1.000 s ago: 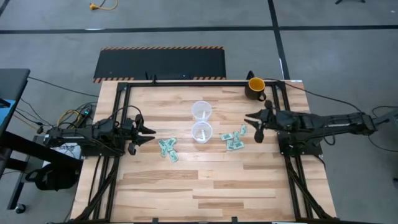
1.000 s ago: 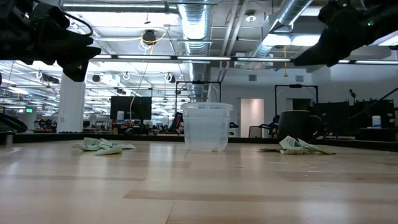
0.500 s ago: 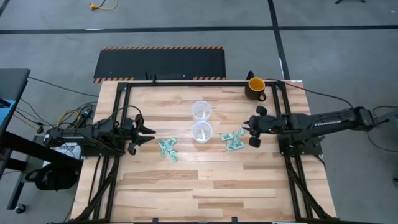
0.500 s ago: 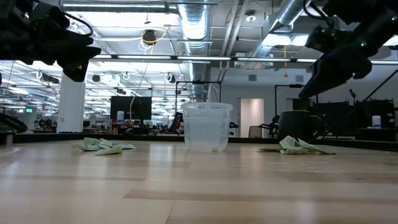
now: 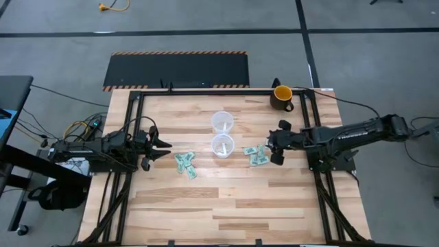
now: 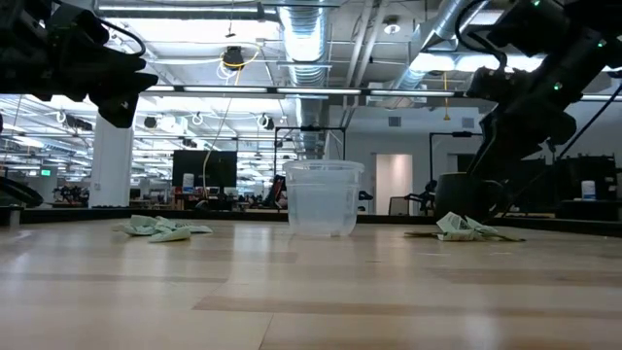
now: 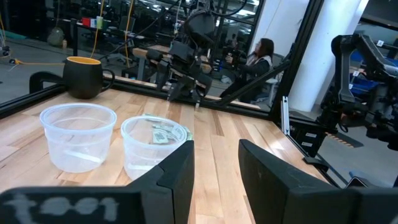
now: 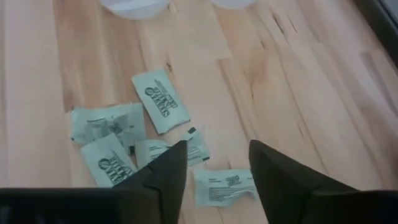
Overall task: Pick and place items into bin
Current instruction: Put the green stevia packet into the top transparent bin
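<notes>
Several small green-and-white packets lie flat on the table in two piles: one pile point(image 5: 185, 165) toward the left, the other point(image 5: 257, 155) toward the right, also seen in the right wrist view point(image 8: 158, 99). My right gripper point(image 5: 272, 145) point(image 8: 214, 168) hovers open just right of and above the right pile, tipped down at it, touching nothing. My left gripper point(image 5: 162, 146) point(image 7: 214, 165) waits open, held above the table left of the left pile. Two clear plastic cups point(image 5: 222, 122) point(image 5: 222, 145) stand upright mid-table.
A dark mug with yellow inside point(image 5: 281, 96) stands near the table's far right corner. Black frame rails point(image 5: 134, 120) run along the left and right sides. Bare wood point(image 5: 226, 206) fills the near half of the table. A person point(image 7: 264, 53) sits in the room beyond.
My right gripper has moved toward the table's left and down, nearing the right pile of packets, and has tipped its fingers downward. The packets, cups and left arm have stayed where they were.
</notes>
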